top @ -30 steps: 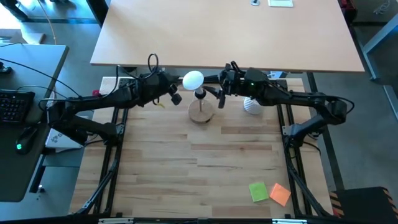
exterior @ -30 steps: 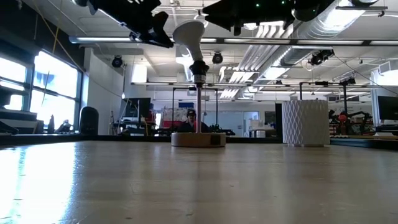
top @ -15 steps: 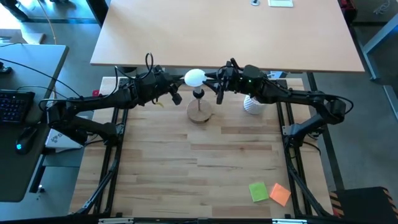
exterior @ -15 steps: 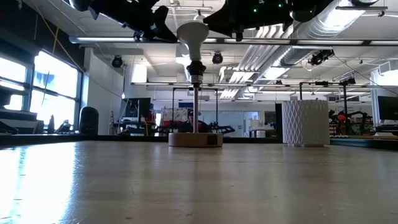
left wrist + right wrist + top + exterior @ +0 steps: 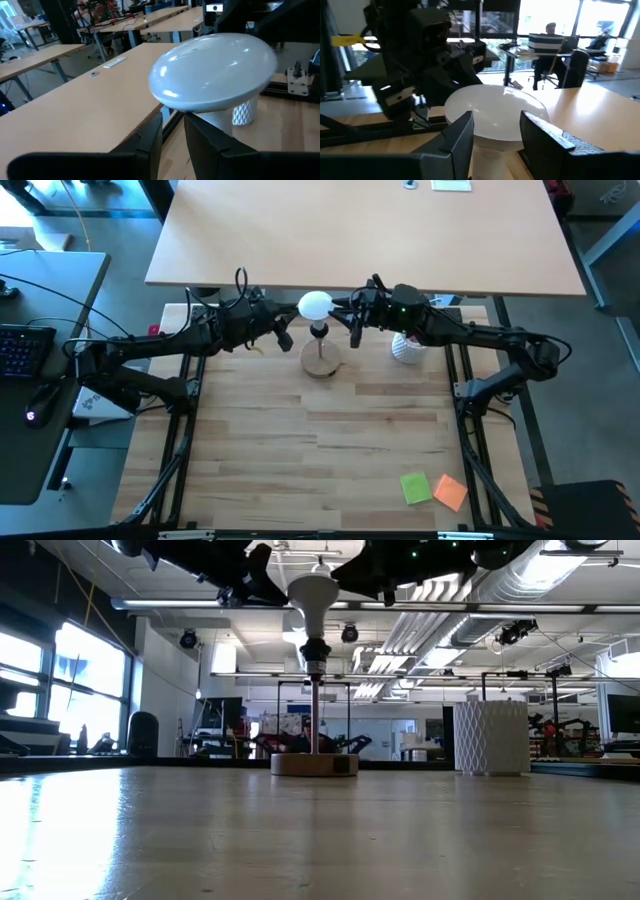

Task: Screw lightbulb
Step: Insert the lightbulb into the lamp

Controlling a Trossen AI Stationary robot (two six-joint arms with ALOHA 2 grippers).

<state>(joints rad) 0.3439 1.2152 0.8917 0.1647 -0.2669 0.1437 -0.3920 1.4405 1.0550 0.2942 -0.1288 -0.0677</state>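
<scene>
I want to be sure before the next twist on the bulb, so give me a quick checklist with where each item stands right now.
1. Lightbulb seated upright on the lamp's socket: ok.
2. Lamp base flat on the table: ok.
3. Right gripper straddling the bulb's neck: ok; firm contact: cannot tell.
4. Left gripper beside the bulb, fingers nearly together, not around it: ok.
5. White ribbed cup standing clear of the lamp: ok.
6. Thread fully home: cannot tell.
</scene>
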